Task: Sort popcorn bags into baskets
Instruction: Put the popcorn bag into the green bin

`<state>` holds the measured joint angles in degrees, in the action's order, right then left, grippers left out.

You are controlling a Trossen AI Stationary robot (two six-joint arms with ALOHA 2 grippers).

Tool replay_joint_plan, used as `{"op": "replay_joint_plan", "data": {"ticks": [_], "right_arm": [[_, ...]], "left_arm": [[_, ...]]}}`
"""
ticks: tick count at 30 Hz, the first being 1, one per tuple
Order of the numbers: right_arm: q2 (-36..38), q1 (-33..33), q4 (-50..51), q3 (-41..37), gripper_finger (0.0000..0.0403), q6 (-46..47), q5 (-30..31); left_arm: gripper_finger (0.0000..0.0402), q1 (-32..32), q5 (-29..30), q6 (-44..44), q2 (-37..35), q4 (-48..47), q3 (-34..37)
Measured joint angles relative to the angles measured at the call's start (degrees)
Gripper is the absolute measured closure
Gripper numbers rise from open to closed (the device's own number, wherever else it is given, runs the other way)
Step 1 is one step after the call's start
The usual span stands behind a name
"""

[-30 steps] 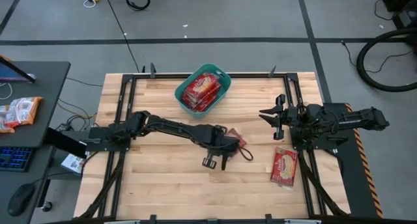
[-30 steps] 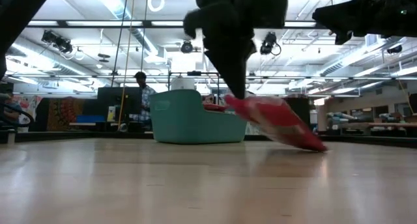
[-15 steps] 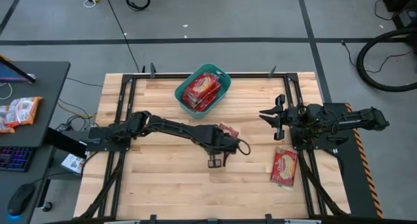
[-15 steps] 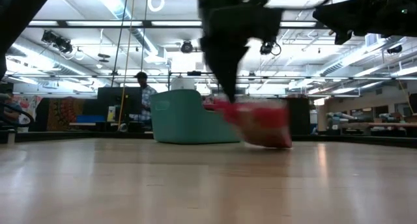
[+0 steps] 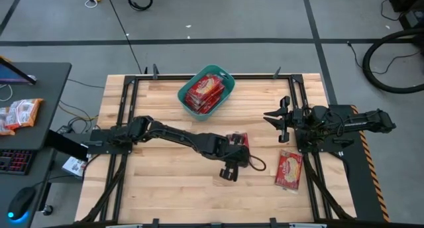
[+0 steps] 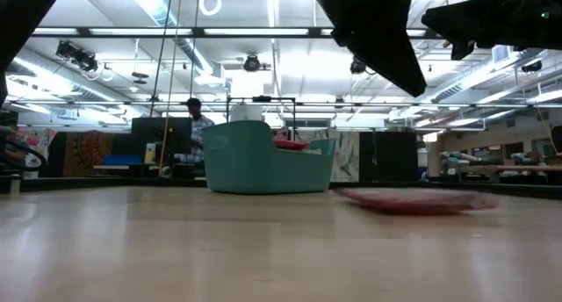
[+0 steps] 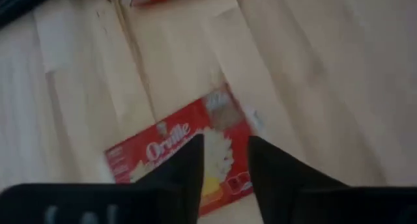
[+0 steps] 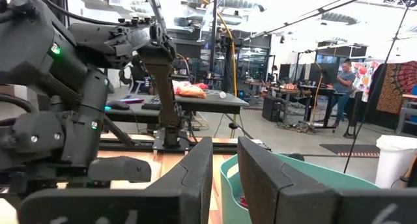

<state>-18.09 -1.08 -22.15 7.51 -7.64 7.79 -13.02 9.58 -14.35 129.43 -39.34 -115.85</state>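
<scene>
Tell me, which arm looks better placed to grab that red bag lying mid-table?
Probably the left. Its gripper hangs open just above the popcorn bag mid-table, while the right gripper waits at the table's right side, farther off.

My left arm (image 5: pixel 199 140) covers part of the packet (image 5: pixel 237 139) under it in the high view. My fingers (image 7: pixel 189 168) hide its lower print. In the low view it is a blur (image 6: pixel 413 199).

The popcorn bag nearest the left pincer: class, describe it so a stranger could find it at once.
Start at the teal basket on the wooden table's far side. Come nearer and slightly right to the left pincer. The popcorn bag lies flat beside that arm, alone mid-table, unlike the bag on the right.
</scene>
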Motion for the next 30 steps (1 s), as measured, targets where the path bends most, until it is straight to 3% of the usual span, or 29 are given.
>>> {"op": "replay_joint_plan", "data": {"ticks": [6,12,15,30], "right_arm": [[0.0,0.0,0.0,0.0,0.0325,0.02,-0.02],[0.0,0.0,-0.01,0.0,0.0325,0.13,-0.42],[0.0,0.02,0.02,0.0,0.0325,0.13,-0.44],[0.0,0.01,-0.03,0.0,0.0325,0.15,-1.24]], "left_arm": [[0.0233,0.2,3.19,-10.8,3.24,-6.12,0.0],[0.0221,-0.17,12.28,-22.77,7.05,-6.92,0.0],[0.0221,-0.22,14.03,-27.86,7.72,-8.1,0.03],[0.0221,1.36,16.41,-35.57,10.31,-9.51,0.07]]}}
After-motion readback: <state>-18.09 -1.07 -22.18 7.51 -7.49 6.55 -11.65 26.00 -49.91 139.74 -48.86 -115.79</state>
